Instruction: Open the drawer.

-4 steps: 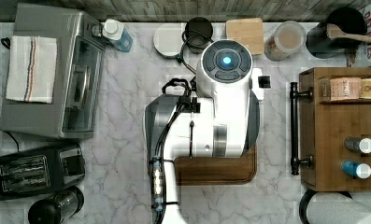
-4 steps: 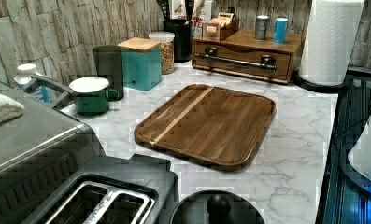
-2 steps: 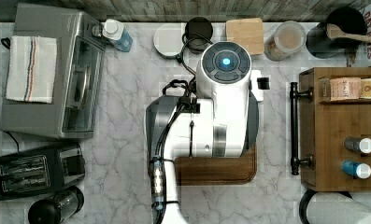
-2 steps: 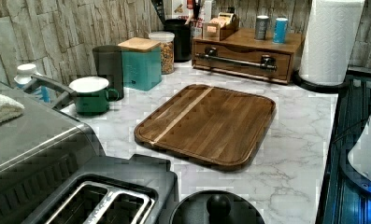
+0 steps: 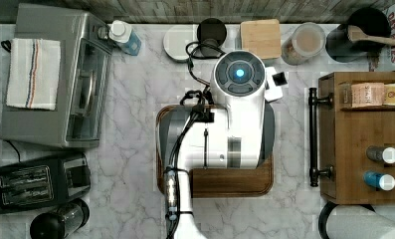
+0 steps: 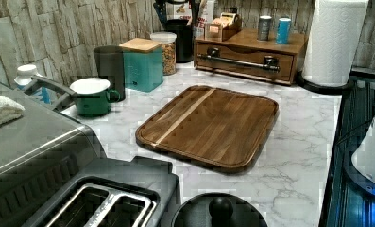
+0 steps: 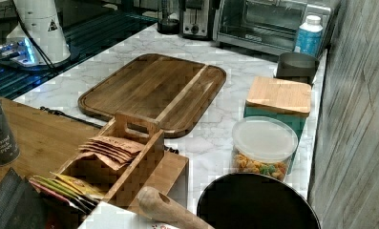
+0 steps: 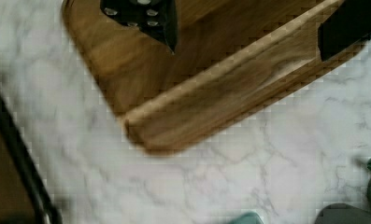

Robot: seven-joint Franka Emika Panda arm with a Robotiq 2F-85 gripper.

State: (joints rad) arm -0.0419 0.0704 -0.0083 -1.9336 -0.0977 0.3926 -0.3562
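Drawer [image 6: 244, 64]: shut, front flush with its wooden cabinet [image 5: 359, 149] at the far end of the marble worktop [image 6: 298, 142] in the left view. In the top view the cabinet sits at the top view's right edge, with the drawer's black bar handle [image 5: 313, 137] running along the side that faces the cutting board.

We note the arm [image 5: 237, 119] standing over the dark wooden cutting board [image 6: 211, 125], well apart from the handle. In the wrist view, the claw [image 8: 248, 28] shows two dark fingertips [image 8: 160, 23] held wide apart, with nothing between them; below them lie a rounded corner of the board and bare marble. A dark bar at the edge of the wrist view may be the handle, but we cannot say for sure.

Progress, as we judge it: nothing of the task is done yet. The handle is untouched and the drawer has not moved out. What is left is the whole job: carry the claw across to the bar, close on it between its two posts, and pull straight out from the cabinet, toward the board.

Also on the worktop: a green mug [image 6: 93, 94], a teal canister with a wooden lid [image 6: 142, 64] and a paper towel roll [image 6: 334, 40] just beside the cabinet. None of these lies between the claw and the handle.
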